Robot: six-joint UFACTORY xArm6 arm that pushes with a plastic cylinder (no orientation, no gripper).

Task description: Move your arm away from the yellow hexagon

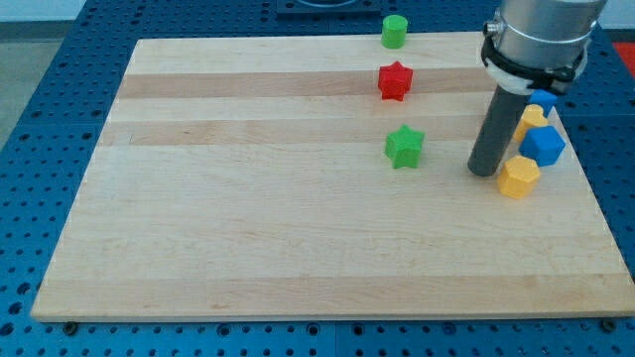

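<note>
The yellow hexagon (518,177) lies near the board's right edge. My tip (483,172) rests on the board just to its left, close to it, with a small gap showing. The rod rises up to the arm's grey body at the view's top right. A blue block (544,145) sits right behind the hexagon, touching it. A second yellow block (530,121) and another blue block (542,101) stand further up, partly hidden by the arm.
A green star (404,147) lies left of my tip at mid-board. A red star (395,80) lies above it. A green cylinder (395,31) stands at the board's top edge. The wooden board (248,218) lies on a blue perforated table.
</note>
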